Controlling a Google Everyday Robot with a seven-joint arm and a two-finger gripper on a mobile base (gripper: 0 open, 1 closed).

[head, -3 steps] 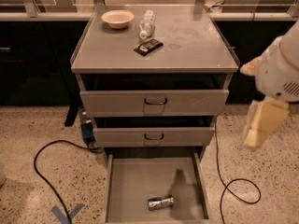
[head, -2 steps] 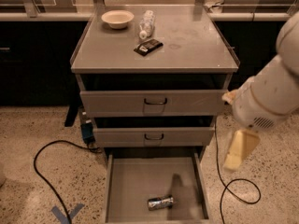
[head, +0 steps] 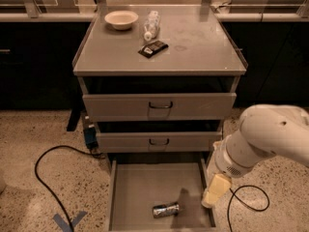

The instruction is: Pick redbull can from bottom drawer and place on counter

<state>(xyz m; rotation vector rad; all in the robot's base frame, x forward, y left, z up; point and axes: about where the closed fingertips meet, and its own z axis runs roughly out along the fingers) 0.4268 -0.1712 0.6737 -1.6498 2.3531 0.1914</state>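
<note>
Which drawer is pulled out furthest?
The bottom drawer, holding the redbull can, with the tool by its right wall; top drawer and middle drawer sit further in.

The bottom drawer (head: 145, 187) runs off the lower picture edge (its front wall is out of sight). The gripper (head: 210, 201) hangs over the drawer's right wall and covers part of it. The arm (head: 270, 134), right of the drawer, is cut off by the right picture edge. The markings on the redbull can (head: 165, 210), lying on the drawer floor, cannot be read. Left of the drawer, a blue tape mark (head: 67, 221) is cut off below.
</note>
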